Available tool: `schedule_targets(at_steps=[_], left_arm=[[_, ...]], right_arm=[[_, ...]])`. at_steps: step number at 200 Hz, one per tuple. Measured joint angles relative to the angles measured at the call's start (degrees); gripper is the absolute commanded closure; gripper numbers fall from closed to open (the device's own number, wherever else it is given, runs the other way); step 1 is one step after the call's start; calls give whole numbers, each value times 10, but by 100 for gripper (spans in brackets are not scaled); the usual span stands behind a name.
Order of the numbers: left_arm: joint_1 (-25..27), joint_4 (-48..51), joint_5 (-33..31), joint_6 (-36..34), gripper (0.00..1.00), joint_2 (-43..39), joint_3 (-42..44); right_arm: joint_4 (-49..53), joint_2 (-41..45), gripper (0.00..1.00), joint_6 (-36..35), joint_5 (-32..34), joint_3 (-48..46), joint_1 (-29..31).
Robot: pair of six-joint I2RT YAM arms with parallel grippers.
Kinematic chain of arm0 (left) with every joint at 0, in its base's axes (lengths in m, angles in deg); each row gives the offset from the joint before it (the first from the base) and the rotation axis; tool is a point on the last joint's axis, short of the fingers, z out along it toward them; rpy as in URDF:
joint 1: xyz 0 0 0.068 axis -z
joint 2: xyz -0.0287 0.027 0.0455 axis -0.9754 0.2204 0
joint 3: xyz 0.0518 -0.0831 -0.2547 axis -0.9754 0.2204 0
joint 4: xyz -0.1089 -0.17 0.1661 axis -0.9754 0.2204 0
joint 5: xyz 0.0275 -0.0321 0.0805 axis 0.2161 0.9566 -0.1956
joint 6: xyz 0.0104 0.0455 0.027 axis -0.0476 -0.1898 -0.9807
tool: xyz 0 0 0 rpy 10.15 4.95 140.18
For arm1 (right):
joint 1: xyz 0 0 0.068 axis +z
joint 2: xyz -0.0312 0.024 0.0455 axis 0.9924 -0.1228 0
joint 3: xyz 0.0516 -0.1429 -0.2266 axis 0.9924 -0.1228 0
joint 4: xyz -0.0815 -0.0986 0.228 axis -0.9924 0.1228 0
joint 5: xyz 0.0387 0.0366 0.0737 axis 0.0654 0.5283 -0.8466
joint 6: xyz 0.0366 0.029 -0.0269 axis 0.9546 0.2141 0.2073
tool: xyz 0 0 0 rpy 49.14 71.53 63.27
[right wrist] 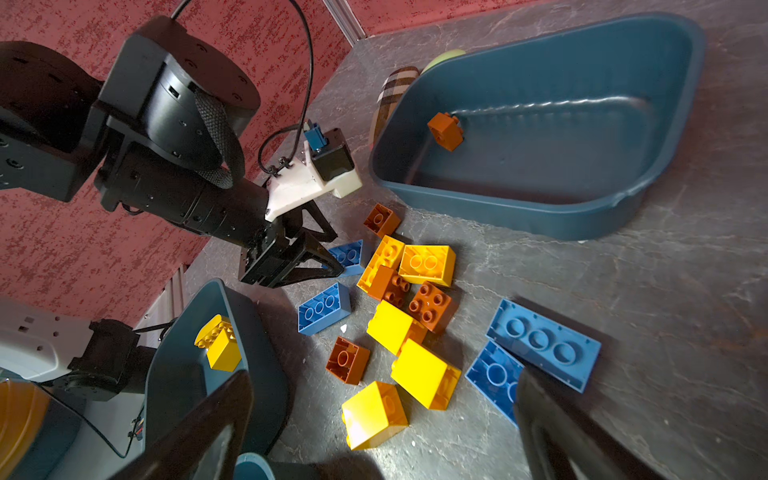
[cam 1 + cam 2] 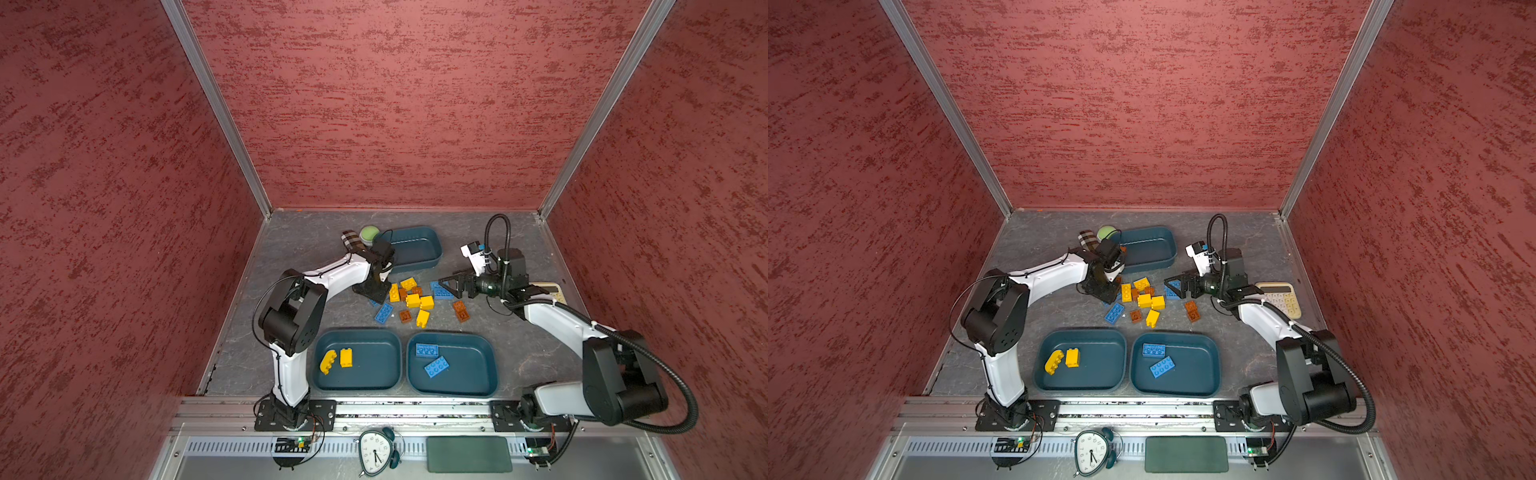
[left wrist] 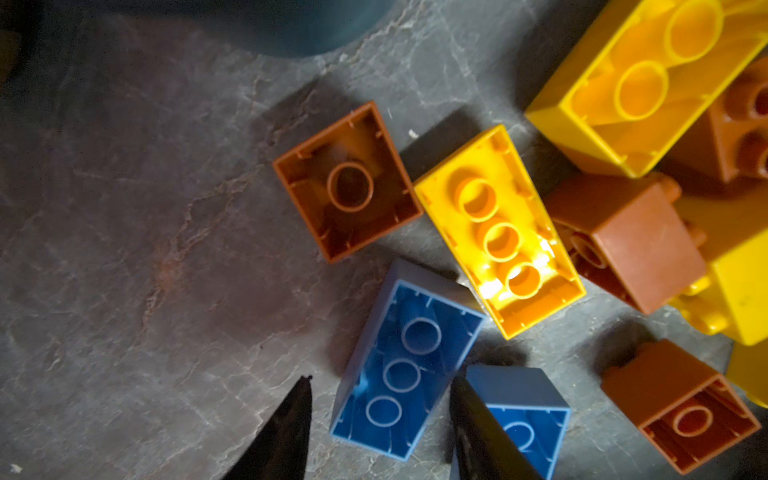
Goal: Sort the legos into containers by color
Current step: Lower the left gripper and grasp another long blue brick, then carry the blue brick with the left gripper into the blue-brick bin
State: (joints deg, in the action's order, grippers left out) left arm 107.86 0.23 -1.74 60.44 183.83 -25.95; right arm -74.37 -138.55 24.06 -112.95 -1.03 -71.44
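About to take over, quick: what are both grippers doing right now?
Left gripper: open, jaws either side of an upturned blue brick, not yet clamped on it.
Right gripper: open, holding nothing.

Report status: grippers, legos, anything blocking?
Left gripper open, straddling blue lego, not clamped. Right gripper open above pile. Five legos sorted in containers; rest loose. Second blue lego crowds one left finger.

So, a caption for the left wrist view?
Left fingers flank an upturned blue lego, yellow lego and brown lego beside it on the table.
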Motion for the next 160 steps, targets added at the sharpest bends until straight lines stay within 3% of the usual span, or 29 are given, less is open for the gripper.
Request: schedule_targets(at_steps=[50, 120, 137, 160], left_arm=[[0, 1, -1, 0, 51, 20, -1], [3, 5, 0, 3, 67, 23, -7], [3, 6, 0, 3, 75, 23, -8], [4, 20, -1, 5, 77, 23, -13]], right_arm=[[-6, 0, 1, 0, 0, -3, 0], [-15, 0, 1, 4, 0, -11, 0], [-17, 0, 1, 4, 0, -11, 0], [-18, 0, 1, 5, 0, -11, 0]])
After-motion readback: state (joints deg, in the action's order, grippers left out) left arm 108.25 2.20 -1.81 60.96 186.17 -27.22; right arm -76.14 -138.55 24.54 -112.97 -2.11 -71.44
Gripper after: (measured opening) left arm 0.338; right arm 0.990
